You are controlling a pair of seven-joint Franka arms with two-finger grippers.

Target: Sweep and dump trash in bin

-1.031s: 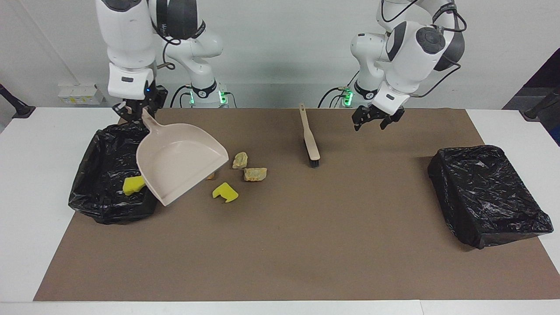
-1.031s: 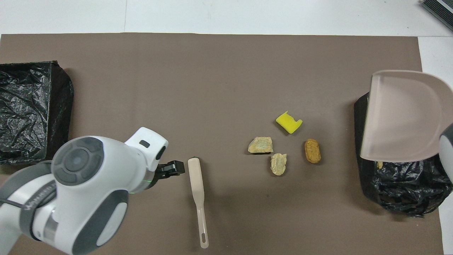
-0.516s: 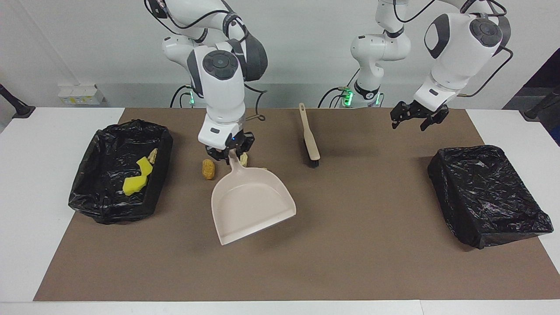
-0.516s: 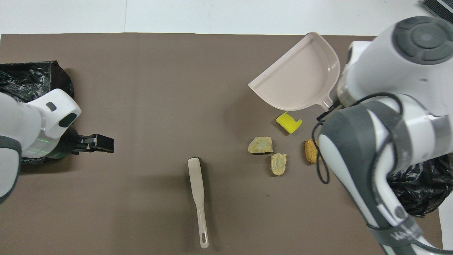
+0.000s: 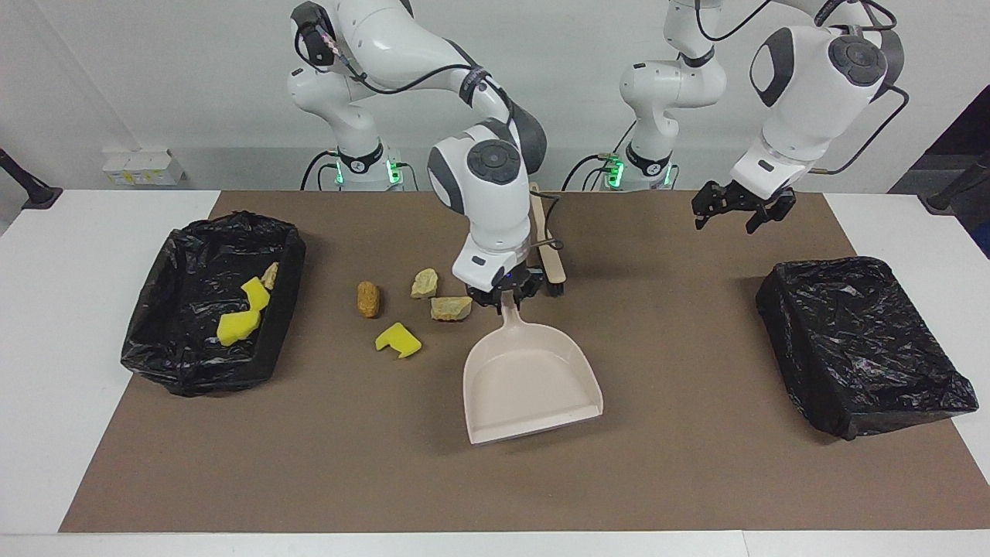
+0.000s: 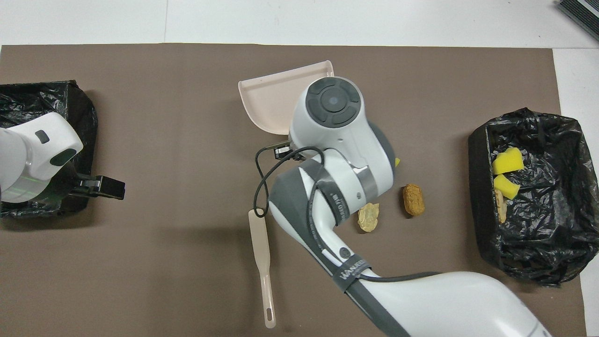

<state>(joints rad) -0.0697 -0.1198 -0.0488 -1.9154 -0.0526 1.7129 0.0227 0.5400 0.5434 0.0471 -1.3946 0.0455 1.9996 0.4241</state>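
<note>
Right arm: reaches from its base out to mid-table, its wrist pointing down over the brown mat [image 5: 665, 464].
Right gripper [image 5: 506, 296]: clamped on the handle of the beige dustpan [image 5: 528, 384], just beside the pale lumps.
Dustpan: its open mouth points away from the robots; whether its lip rests on the mat cannot be told.
Left arm: waits raised toward its own end of the table.
Left gripper [image 5: 735, 209]: fingers spread wide, holding nothing, over the mat near the empty bin [image 5: 858, 344].
Trash on the mat: a yellow sponge chunk [image 5: 398, 340], two pale rock-like lumps [image 5: 424, 283] [image 5: 451, 308] and an orange-brown bread-like piece [image 5: 368, 299], clustered between the dustpan and the filled bin [image 5: 213, 309].
Trash in the bin: two yellow sponge chunks [image 6: 507, 161] [image 6: 507, 185] and a pale scrap [image 6: 500, 206] lie in the black-lined bin at the right arm's end.
Look of the trash: sponges bright with cut notches; lumps rough and beige; the bread piece oval and browned.
Brush [image 6: 261, 262]: lies flat on the mat, nearer the robots than the dustpan.
Hidden: in the overhead view the right arm covers its own gripper, the dustpan's handle, one pale lump and most of the loose sponge; in the facing view it hides part of the brush.
</note>
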